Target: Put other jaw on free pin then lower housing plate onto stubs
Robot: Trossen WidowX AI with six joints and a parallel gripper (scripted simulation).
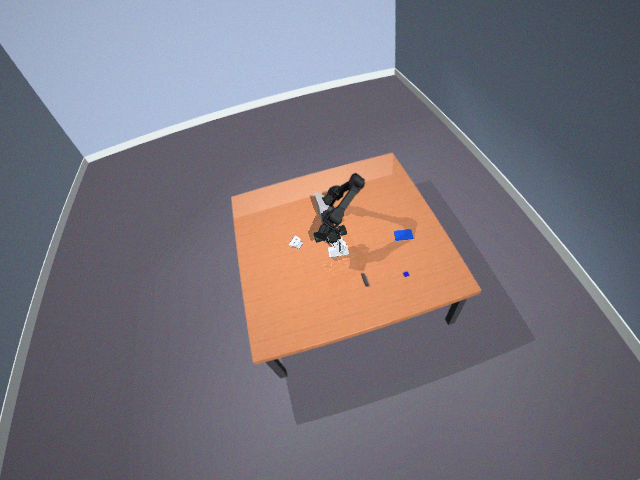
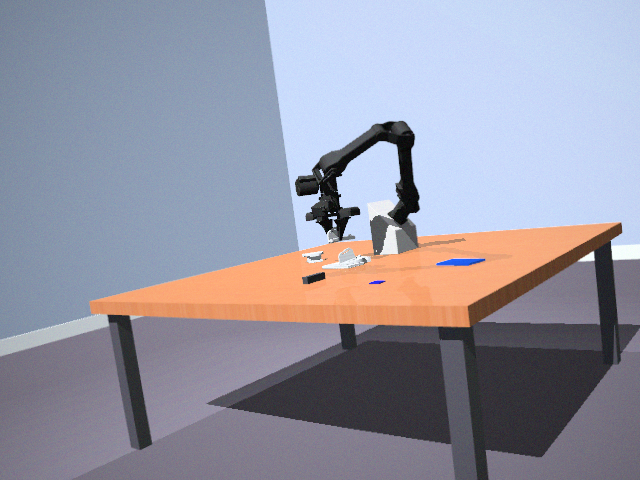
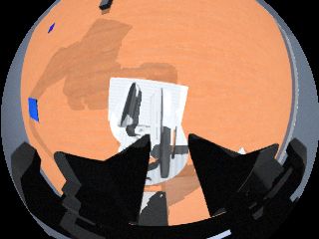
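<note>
My gripper point(image 1: 338, 242) point(image 2: 334, 235) point(image 3: 169, 138) points down, shut on a white jaw point(image 2: 332, 237) point(image 3: 157, 112), held in the air above the table. The white base point(image 1: 334, 253) point(image 2: 334, 266) point(image 3: 175, 98) lies on the table below; in the wrist view the held jaw overlaps it. The other jaw point(image 2: 345, 254) point(image 3: 131, 106) stands up from the base, beside the held one in the wrist view. The pins and teeth are too small or hidden to tell. A separate white piece, apparently the housing plate point(image 1: 295, 242) point(image 2: 313, 256), lies apart from the base; only a corner shows in the wrist view.
A black block point(image 1: 364, 279) point(image 2: 313, 277) point(image 3: 106, 4), a small blue square point(image 1: 405, 274) point(image 2: 377, 282) point(image 3: 51, 28) and a larger blue rectangle point(image 1: 403, 235) point(image 2: 460, 262) point(image 3: 33, 110) lie on the table. The arm's light grey pedestal point(image 2: 395, 240) stands behind the base.
</note>
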